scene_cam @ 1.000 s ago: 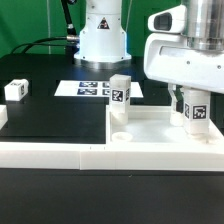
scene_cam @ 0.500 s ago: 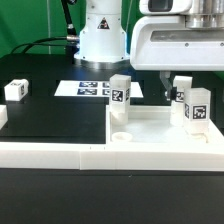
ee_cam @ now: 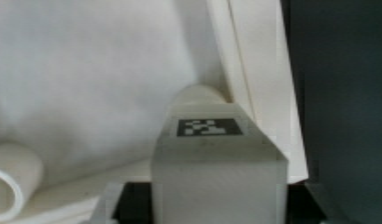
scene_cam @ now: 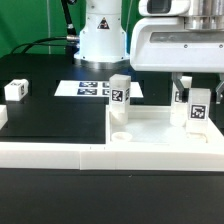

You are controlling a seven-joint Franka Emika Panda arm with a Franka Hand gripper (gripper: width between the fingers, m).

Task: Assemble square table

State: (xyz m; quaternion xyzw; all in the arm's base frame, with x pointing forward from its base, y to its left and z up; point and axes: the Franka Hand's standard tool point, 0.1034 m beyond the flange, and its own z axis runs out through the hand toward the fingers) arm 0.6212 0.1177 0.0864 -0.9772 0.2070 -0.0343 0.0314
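- White plastic is nearly all you have around the gripper (scene_cam: pixel 196 96). Its big pale housing fills the upper part of the exterior view's right and hides what lies behind it.
- The gripper's jaws are closing on a leg block (scene_cam: pixel 197 112). In the wrist view the dark pads (ee_cam: pixel 135 203) sit on either side of it, with its tag facing the camera.
- That block stands upright at the slab (scene_cam: pixel 160 135), on the exterior view's right.
- The rear leg block (scene_cam: pixel 181 95) stands just behind it, partly covered by a finger and close enough to crowd the grip.
- The middle leg block (scene_cam: pixel 120 92) stands upright at the slab's far corner, in the exterior view's middle. It sits on the slab.
- A round hole (scene_cam: pixel 120 132) shows in the slab's near corner below that block.
- The left leg block (scene_cam: pixel 15 90) lies well apart on the table (scene_cam: pixel 55 115), which is matt black.
- The low white rail fence (scene_cam: pixel 55 152) runs along the front, touching the slab's near edge.
- The marker board (scene_cam: pixel 88 88) lies flat behind the middle block, in front of the arm's white base (scene_cam: pixel 100 38).
- A green backdrop (scene_cam: pixel 25 25) closes the room behind, with black cables (scene_cam: pixel 45 45) trailing across it.
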